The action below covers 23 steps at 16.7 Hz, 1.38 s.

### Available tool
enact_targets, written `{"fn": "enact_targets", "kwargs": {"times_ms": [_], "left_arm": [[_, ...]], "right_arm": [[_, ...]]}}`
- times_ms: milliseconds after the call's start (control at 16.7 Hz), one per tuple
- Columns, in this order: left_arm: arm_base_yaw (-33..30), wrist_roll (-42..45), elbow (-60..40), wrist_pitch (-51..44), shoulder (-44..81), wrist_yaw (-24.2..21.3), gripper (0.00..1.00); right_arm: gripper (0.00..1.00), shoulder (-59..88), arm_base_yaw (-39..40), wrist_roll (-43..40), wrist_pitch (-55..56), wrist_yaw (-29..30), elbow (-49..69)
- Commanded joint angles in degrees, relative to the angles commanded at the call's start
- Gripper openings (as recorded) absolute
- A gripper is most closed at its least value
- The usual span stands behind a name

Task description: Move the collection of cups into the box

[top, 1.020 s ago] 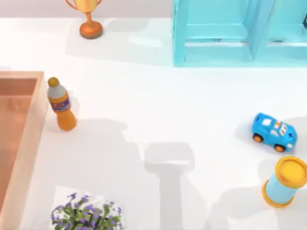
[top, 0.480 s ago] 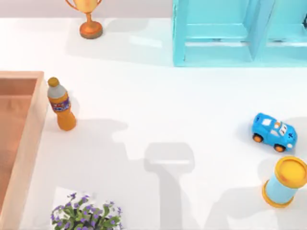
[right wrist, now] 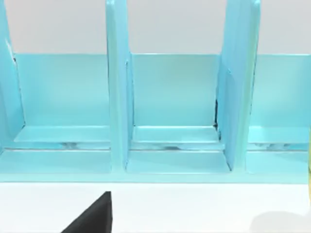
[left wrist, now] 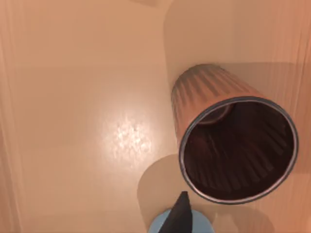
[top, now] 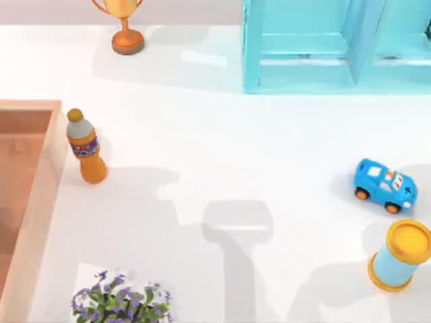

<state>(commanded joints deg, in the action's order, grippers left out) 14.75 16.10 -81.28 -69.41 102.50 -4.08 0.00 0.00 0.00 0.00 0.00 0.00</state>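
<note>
**Blue cup close beside the brown one over the box floor**

The left wrist view looked down into the box (left wrist: 73, 97), where the brown cup (left wrist: 233, 141) stood upright on the reddish floor. Just beside it, at the frame's edge, sat the rim of the blue cup (left wrist: 194, 225) with one dark finger (left wrist: 181, 213) of the left gripper against it; whether the fingers were clamped on that cup or spread apart, I could not tell. In the top view the box (top: 40, 175) lay at the table's left edge, with a bottle (top: 85, 148) just outside its rim.

The likely trouble was crowding: if the blue cup came down or the fingers spread too near the brown cup, either could be nudged or tipped. A high release might also topple it.

The right arm faced the shelf (right wrist: 170, 107), idle; its grip could not be judged either.
</note>
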Motion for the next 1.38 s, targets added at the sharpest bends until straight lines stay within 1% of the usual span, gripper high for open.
{"fn": "enact_targets", "kwargs": {"times_ms": [120, 180, 780, 960, 1200, 1380], "left_arm": [[0.0, 0.0, 0.0, 0.0, 0.0, 0.0, 0.98], [0.0, 0.0, 0.0, 0.0, 0.0, 0.0, 1.0], [-0.1, 0.0, -1.0, -0.9, 0.2, 0.0, 1.0], [0.0, -0.1, -6.9, -6.5, 0.8, 0.0, 1.0], [-0.2, -0.2, -19.7, -18.2, 1.5, -0.1, 1.0], [-0.4, -0.3, -24.5, -22.8, 1.6, 0.0, 1.0]], "right_arm": [[1.0, 0.0, 0.0, 0.0, 0.0, 0.0, 0.0], [1.0, 0.0, 0.0, 0.0, 0.0, 0.0, 0.0], [1.0, 0.0, 0.0, 0.0, 0.0, 0.0, 0.0], [1.0, 0.0, 0.0, 0.0, 0.0, 0.0, 0.0], [1.0, 0.0, 0.0, 0.0, 0.0, 0.0, 0.0], [1.0, 0.0, 0.0, 0.0, 0.0, 0.0, 0.0]]}}
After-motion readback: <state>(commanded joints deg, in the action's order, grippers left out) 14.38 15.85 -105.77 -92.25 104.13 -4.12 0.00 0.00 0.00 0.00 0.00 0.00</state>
